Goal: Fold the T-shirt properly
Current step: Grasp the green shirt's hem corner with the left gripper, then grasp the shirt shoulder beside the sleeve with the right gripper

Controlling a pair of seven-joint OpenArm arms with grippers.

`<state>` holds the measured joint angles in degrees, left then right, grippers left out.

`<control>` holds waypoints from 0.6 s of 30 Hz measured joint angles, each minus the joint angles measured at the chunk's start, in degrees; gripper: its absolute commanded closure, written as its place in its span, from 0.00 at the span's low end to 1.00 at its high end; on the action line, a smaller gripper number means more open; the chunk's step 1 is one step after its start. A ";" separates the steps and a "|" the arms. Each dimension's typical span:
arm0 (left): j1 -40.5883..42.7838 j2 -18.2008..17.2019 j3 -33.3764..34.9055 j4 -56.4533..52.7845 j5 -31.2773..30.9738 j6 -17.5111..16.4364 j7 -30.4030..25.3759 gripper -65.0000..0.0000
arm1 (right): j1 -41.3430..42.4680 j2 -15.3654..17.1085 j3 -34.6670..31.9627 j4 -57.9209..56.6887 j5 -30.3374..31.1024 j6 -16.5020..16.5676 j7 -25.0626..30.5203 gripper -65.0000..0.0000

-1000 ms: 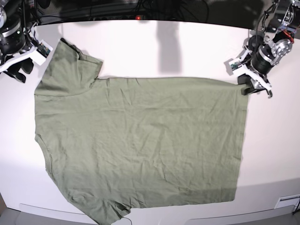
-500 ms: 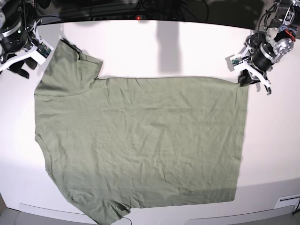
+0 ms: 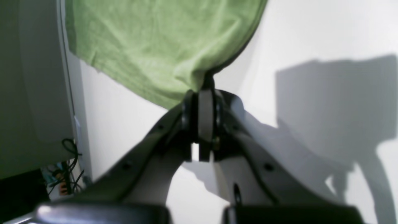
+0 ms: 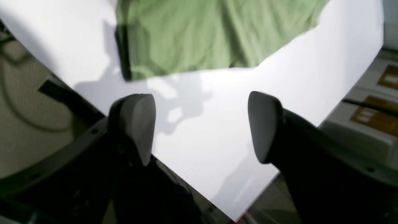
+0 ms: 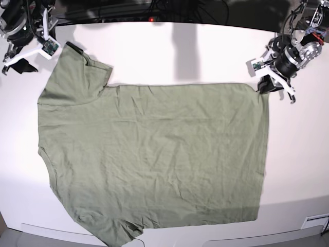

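The sage-green T-shirt (image 5: 154,154) lies spread flat on the white table (image 5: 205,51), collar side toward the left and hem toward the right. My left gripper (image 5: 266,87) sits at the hem's far right corner, shut on the fabric. In the left wrist view its fingers (image 3: 203,105) pinch a bunched fold of the T-shirt (image 3: 155,46), lifted slightly. My right gripper (image 5: 20,60) hovers off the table's far left corner, beside the upper sleeve, open. In the right wrist view the right gripper (image 4: 199,124) has nothing between its jaws, and the sleeve (image 4: 202,34) lies ahead of it.
Dark cables (image 5: 154,13) run along the table's back edge. A grey strip (image 5: 51,231) borders the front edge, with a small white fixture (image 5: 314,221) at the front right. Bare white table surrounds the shirt on the far side and the right.
My left gripper has shut on the hem corner and drawn it slightly inward. My right gripper has opened wider and moved back toward the far left corner.
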<state>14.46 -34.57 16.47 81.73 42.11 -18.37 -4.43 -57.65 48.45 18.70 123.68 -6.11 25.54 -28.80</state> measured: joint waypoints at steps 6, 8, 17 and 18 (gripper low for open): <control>0.00 0.00 0.02 0.02 -0.15 -0.02 -0.33 1.00 | 0.87 -0.04 -0.57 -5.97 -0.22 0.02 5.44 0.30; 0.00 0.00 0.04 0.00 -0.15 -0.04 -0.35 1.00 | 2.75 -0.04 -2.12 -7.30 -0.31 0.02 5.33 0.30; 0.00 0.13 0.04 0.07 -0.15 -0.20 -0.57 1.00 | 16.31 -0.33 -21.07 -13.14 -4.50 -0.37 0.52 0.30; 0.00 0.11 0.04 0.07 -0.15 -0.20 -0.59 1.00 | 17.22 -0.33 -22.82 -13.51 -4.26 -0.59 -0.37 0.30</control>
<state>14.46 -34.46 16.51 81.80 41.95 -18.57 -5.02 -40.42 48.12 -4.12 110.17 -10.37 24.95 -29.17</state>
